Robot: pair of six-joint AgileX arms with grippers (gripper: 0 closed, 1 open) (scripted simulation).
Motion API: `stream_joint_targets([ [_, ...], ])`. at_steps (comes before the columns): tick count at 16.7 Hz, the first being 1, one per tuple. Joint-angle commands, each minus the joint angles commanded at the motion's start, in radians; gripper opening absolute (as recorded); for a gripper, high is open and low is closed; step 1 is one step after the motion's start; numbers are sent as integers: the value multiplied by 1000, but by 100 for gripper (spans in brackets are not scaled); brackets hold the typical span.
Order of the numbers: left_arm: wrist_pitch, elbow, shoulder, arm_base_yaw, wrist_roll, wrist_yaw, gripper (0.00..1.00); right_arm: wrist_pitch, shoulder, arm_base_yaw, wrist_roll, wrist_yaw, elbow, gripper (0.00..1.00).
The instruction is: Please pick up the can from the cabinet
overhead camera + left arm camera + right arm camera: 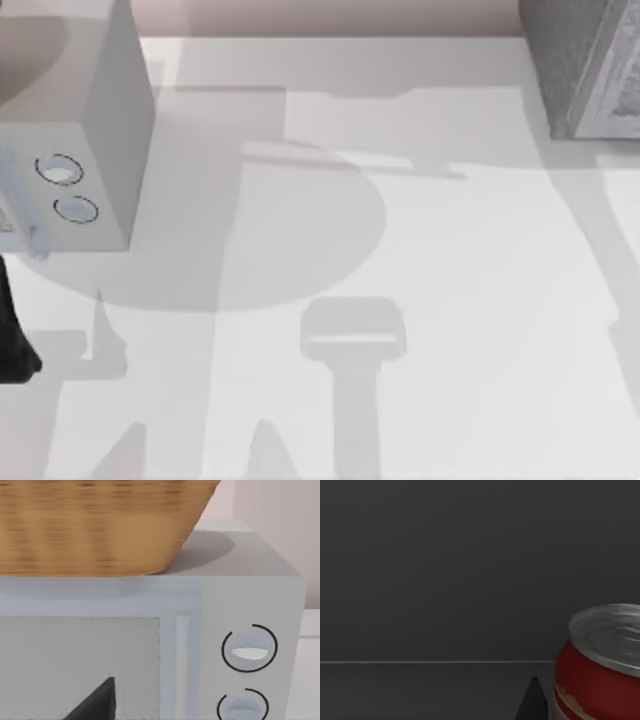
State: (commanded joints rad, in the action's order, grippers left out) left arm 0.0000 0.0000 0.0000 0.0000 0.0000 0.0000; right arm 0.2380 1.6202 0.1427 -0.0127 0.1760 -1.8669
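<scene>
Start with the red metal can with the silver lid (600, 670): you can see it standing upright in the right wrist view, inside a dark grey compartment that I take to be the cabinet. One dark fingertip (534, 700) of the right pincer sits just beside the can, on its open side, not yet touching it as far as I can judge. You cannot tell whether that pincer is spread or pressed together, since a single tip is all that appears.

So by my reading the reach into the cabinet is made, but the grasp and the lift out are both left to do. The can rests on the cabinet floor, not raised.

Further from the can, in the top view, the grey textured cabinet (585, 70) stands at the far right corner of the white worktop (420, 260).

Farthest from the can, at the left, the pale grey microwave (85, 150) carries a woven wicker basket (95, 525); the left arm is parked facing it, its pincer's state unclear.
</scene>
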Motion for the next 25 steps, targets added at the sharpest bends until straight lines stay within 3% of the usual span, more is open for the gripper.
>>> stream_joint_targets([
  [5,0,0,0,0,0,0,100,40,-41,21,-1,18,4,0],
  [14,0,0,0,0,0,0,100,397,-417,179,1,171,21,0],
  [20,0,0,0,0,0,0,100,399,-432,178,0,172,31,0],
  [25,0,0,0,0,0,0,100,328,-565,142,1,133,243,0],
])
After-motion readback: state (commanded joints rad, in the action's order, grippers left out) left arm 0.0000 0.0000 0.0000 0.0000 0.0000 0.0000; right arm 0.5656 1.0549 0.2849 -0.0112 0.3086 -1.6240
